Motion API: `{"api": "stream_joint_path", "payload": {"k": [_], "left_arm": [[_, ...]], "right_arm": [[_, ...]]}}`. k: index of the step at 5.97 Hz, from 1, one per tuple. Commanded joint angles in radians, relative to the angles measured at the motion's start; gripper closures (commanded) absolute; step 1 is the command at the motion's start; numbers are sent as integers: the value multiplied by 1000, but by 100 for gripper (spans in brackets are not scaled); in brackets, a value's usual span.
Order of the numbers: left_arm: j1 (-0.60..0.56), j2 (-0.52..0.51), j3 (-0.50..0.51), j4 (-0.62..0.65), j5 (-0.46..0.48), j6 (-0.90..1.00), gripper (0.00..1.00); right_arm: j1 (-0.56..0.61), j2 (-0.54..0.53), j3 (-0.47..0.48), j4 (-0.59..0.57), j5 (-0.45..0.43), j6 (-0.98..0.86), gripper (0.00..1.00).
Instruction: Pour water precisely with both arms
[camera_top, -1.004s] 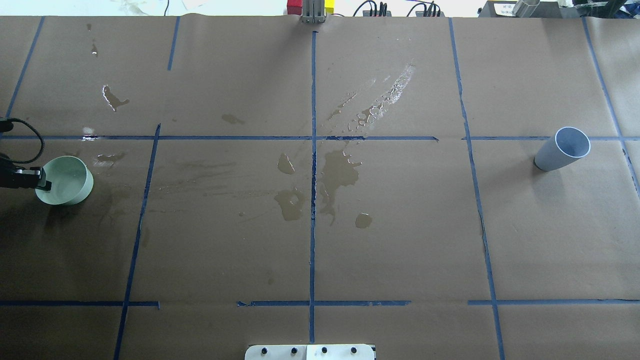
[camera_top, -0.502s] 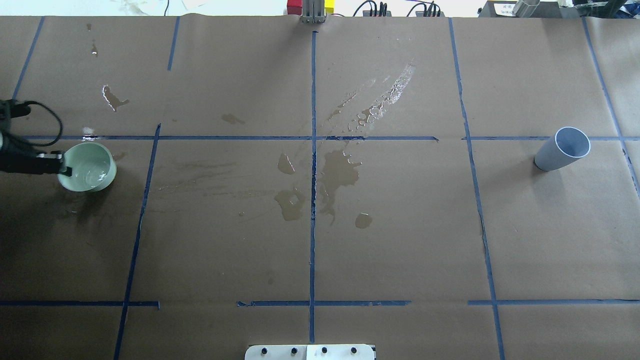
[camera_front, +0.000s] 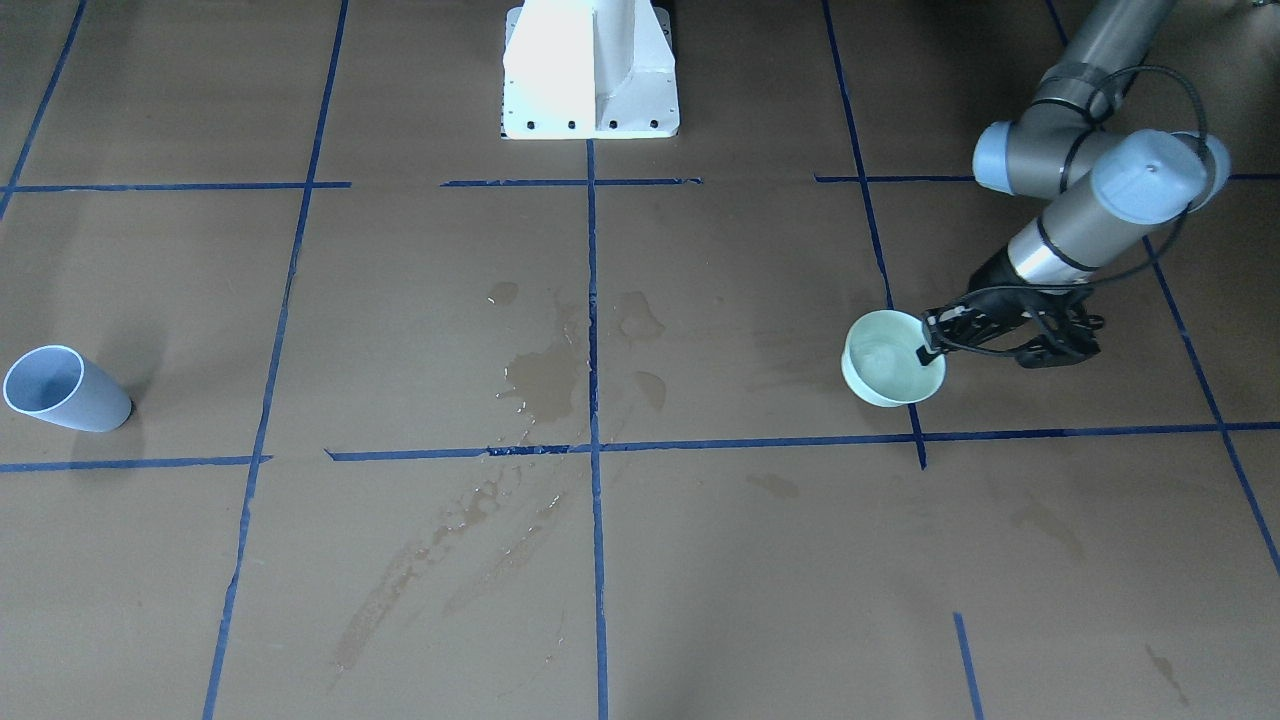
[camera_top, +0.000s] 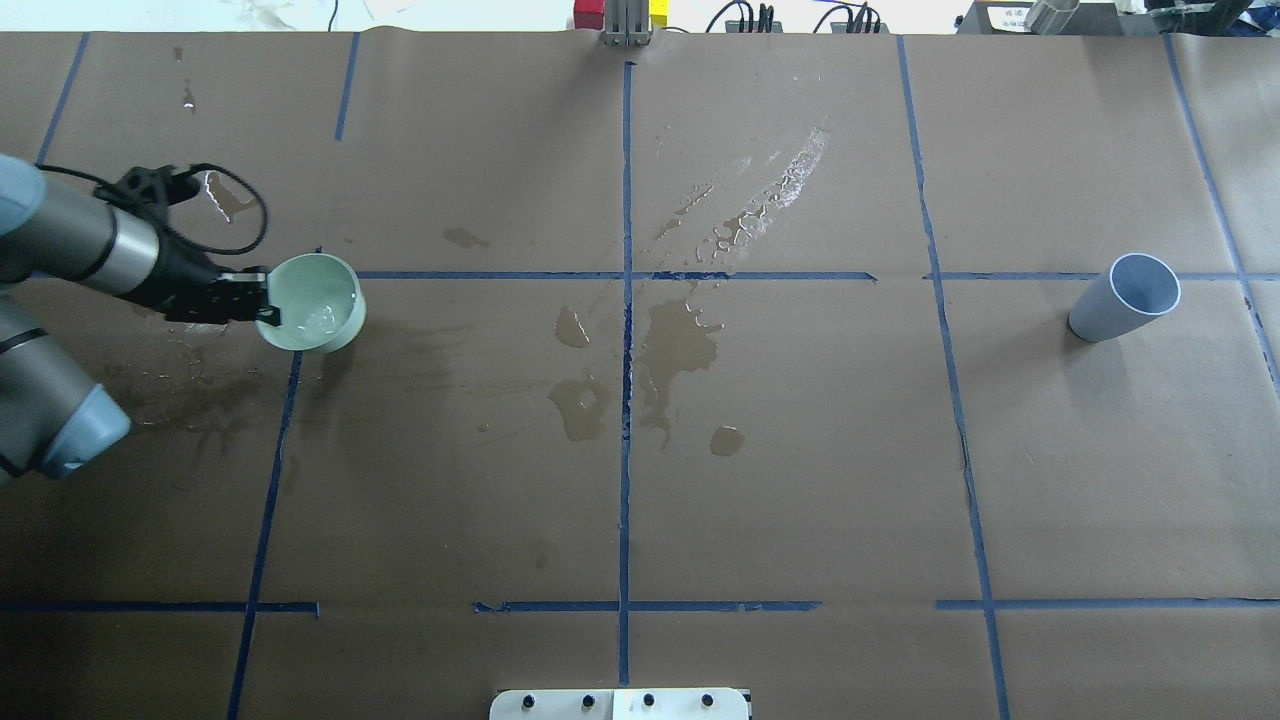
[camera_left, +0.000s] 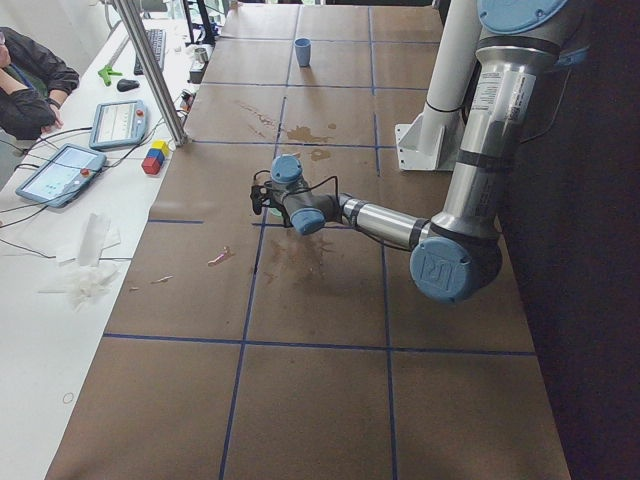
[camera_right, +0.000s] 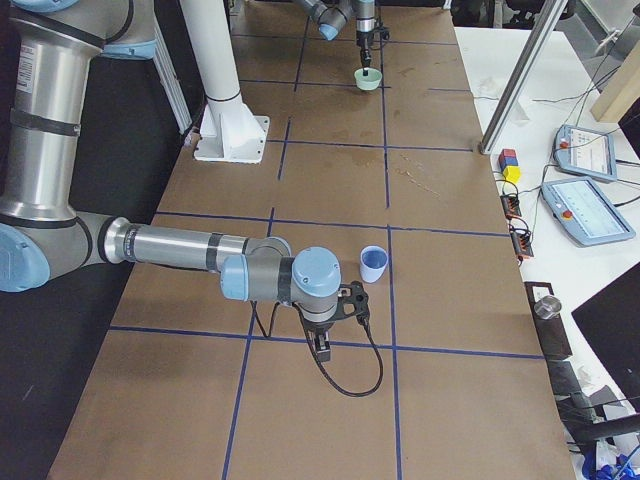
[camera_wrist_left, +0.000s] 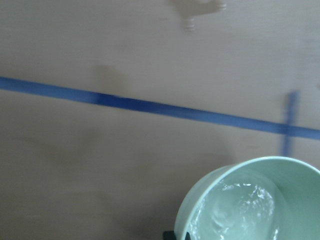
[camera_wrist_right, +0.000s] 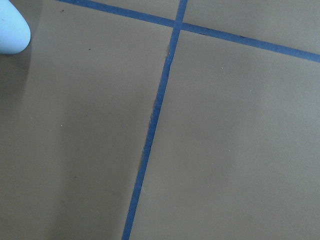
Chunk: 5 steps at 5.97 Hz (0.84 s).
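Note:
My left gripper (camera_top: 268, 305) is shut on the rim of a pale green cup (camera_top: 312, 303) and holds it over the table's left part, by a tape crossing. It also shows in the front view (camera_front: 930, 350) with the cup (camera_front: 890, 360). Glossy clear water (camera_wrist_left: 240, 210) lies in the cup's bottom. A blue-grey cup (camera_top: 1125, 298) stands at the far right, also seen in the front view (camera_front: 65, 390). My right gripper (camera_right: 322, 345) shows only in the right side view, low over the table near the blue-grey cup (camera_right: 373, 264); it is open.
Spilled puddles (camera_top: 680, 340) and a wet streak (camera_top: 760, 200) mark the brown paper in the table's middle. Blue tape lines form a grid. The white pedestal base (camera_front: 590, 70) stands at the robot's edge. Tablets (camera_left: 60, 170) and coloured blocks (camera_left: 155, 158) lie beyond the far edge.
My left arm has moved to the right and a little farther from the robot with the green cup, from the table's left edge to the tape crossing. The blue-grey cup has not moved.

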<state>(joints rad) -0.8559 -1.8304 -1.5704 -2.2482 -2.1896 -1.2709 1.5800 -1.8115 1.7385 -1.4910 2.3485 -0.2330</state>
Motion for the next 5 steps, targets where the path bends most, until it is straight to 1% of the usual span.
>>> {"api": "stream_joint_path", "payload": {"k": [1,2,3,5], "left_arm": [[123,-164,-60,222,101,-110,100],[200,-256,-57,325,169,-169,100],[274,-336,-39,366,222,-236,100],[334,-435,51,366,290,-280,100]], "right_arm": [[0,-8,-1,0,0,0,0],[0,-8,-1,0,0,0,0],[0,-8,-2,-2,0,0,0],[0,-9,-4,-2,0,0,0]]}}
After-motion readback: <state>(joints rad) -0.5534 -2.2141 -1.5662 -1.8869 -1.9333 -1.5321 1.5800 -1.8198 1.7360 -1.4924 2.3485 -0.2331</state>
